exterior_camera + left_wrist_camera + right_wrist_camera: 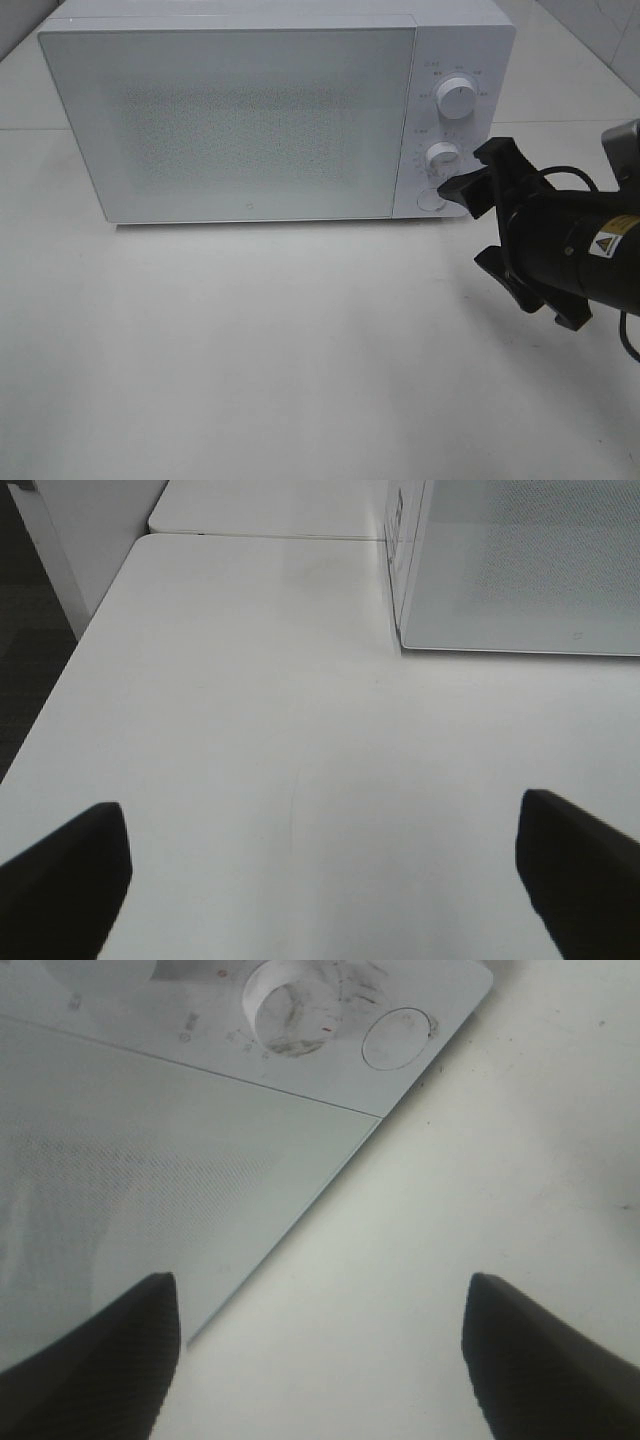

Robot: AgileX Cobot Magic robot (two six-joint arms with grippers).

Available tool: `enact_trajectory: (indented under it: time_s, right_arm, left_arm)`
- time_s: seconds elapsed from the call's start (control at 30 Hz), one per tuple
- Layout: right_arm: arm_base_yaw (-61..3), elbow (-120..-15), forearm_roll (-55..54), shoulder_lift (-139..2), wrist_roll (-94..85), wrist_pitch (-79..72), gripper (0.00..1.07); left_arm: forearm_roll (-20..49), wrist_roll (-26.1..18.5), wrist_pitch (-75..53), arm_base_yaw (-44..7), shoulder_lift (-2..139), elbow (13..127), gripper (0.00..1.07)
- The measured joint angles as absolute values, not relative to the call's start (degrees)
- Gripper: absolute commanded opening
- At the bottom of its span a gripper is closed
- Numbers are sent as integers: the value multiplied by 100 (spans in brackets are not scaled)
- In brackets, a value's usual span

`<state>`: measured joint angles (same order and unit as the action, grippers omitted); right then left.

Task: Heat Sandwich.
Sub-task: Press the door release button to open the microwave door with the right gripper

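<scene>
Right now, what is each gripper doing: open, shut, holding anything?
Left gripper: open, holding nothing.
Right gripper: open, holding nothing, close to the microwave.

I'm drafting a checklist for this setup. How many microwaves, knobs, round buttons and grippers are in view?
Microwave: 1
Knobs: 2 (upper knob, lower knob)
Round button: 1
Grippers: 2 (left gripper, right gripper, both open)
Total: 6

We list a white microwave (455, 30) with a pale grey, finely dotted door (240, 120), white dials (457, 100), a plain white table (250, 350), a black gripper (318, 1300) and a yellow label (603, 245).
</scene>
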<state>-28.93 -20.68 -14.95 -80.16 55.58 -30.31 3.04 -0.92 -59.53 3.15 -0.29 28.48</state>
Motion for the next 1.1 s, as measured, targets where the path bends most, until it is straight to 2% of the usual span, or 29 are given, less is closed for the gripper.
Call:
enact_trajectory:
  time_s: [0.53, 0.7, 1.1]
  right_arm:
    - [-2893, -3312, -1180, -7007, 1650, 458, 76]
    - [-2893, -3478, -464, -6589, 1175, 1742, 76]
    - [-2893, -3524, 447, -5369, 1163, 3191, 76]
  left_arm:
    - [304, -92, -5953, 315, -29, 2848, 98]
    - [304, -92, -5953, 315, -29, 2848, 98]
    - [304, -92, -5953, 315, -29, 2848, 98]
